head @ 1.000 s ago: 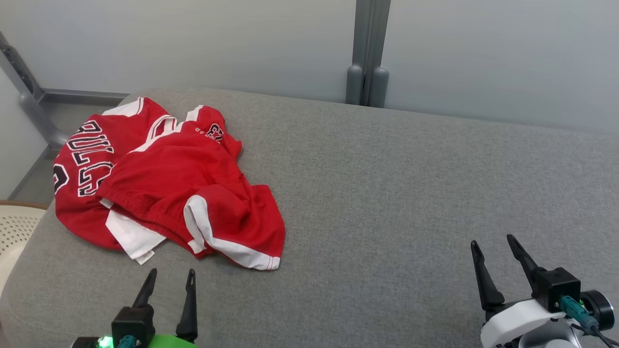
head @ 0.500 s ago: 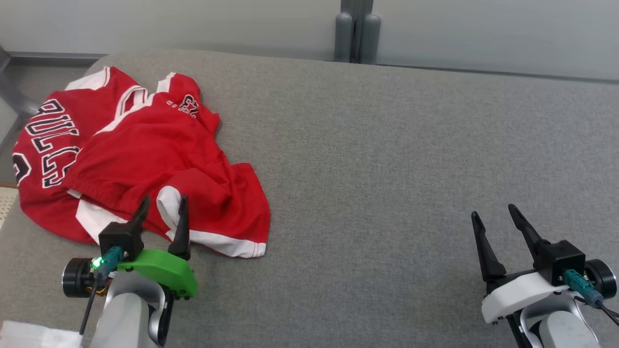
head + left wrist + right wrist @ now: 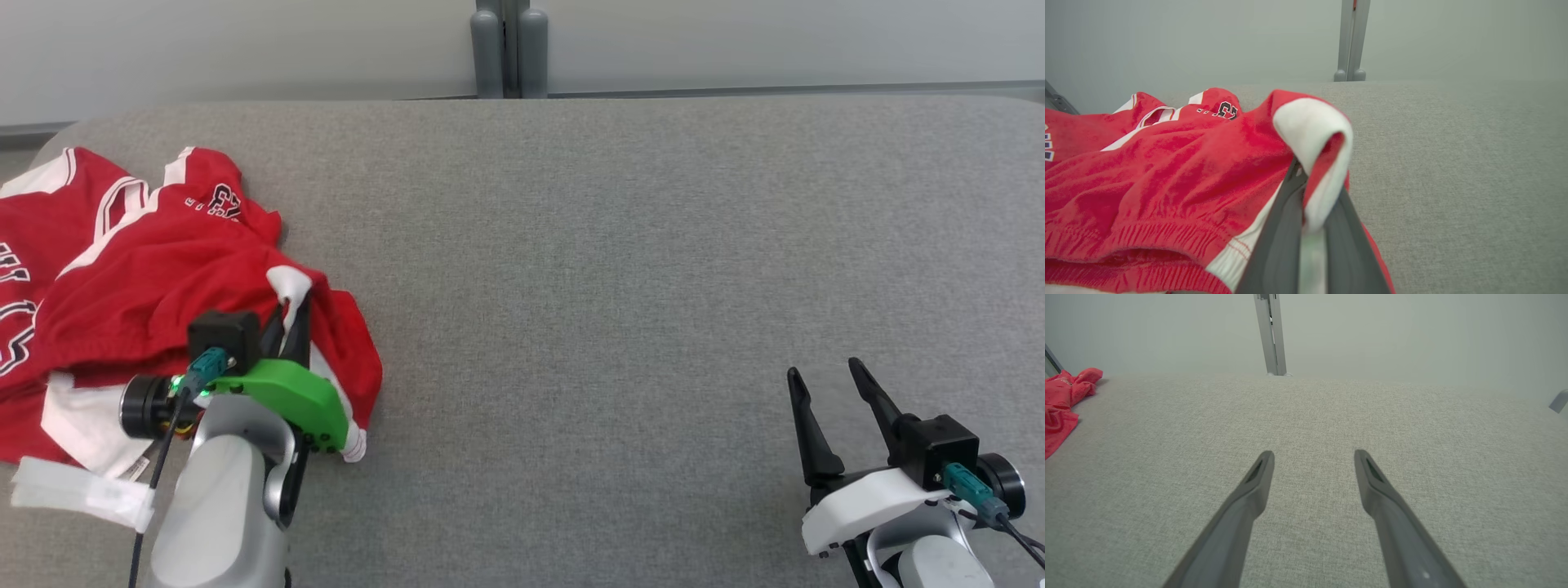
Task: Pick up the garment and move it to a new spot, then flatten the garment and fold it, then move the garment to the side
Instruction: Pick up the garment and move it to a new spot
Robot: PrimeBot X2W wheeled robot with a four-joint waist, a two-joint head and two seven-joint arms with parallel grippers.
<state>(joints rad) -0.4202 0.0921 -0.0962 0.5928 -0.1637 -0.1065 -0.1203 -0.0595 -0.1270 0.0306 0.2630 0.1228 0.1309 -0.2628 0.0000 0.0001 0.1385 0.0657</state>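
Note:
The garment [image 3: 155, 278], red with white trim, lies crumpled at the left end of the grey cushion [image 3: 620, 269]. My left gripper [image 3: 292, 306] is shut on a fold of its white-edged hem, which stands lifted a little above the heap. In the left wrist view the white band of the garment [image 3: 1314, 134] drapes over my fingers [image 3: 1282, 237], hiding their tips. My right gripper [image 3: 823, 367] hovers open over bare cushion at the lower right, far from the cloth. In the right wrist view it [image 3: 1313, 453] holds nothing, and the garment [image 3: 1061, 400] shows at the far left.
Red cloth with black-and-white lettering [image 3: 16, 269] lies at the left edge, under the heap. A white strip [image 3: 77, 490] sits at the lower left near my left forearm. A grey post [image 3: 504, 49] stands against the pale wall behind the cushion.
The head camera has swung, shifting the whole picture. My left gripper moved forward onto the garment, shut on its white-trimmed hem and raised a fold. The right gripper stayed open.

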